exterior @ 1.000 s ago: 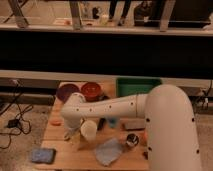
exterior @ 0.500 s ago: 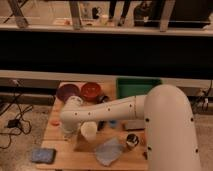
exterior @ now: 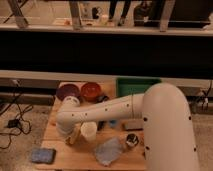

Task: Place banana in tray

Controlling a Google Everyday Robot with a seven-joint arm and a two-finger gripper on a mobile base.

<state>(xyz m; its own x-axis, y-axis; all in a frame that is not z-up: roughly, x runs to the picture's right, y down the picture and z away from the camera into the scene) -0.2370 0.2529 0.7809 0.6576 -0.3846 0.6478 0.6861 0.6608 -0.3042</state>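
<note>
Since the earlier frame, the white arm's gripper (exterior: 66, 131) has shifted at the table's left edge; jaw state cannot be told. Just right lies the small pale-yellow banana (exterior: 74, 136), tilted. Far right: the dark green rectangular plastic tray (exterior: 136, 86).

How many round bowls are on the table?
2: a purple bowl at the table's back left, a red bowl right beside it. The arm may hide others; gripper is front left.
</note>
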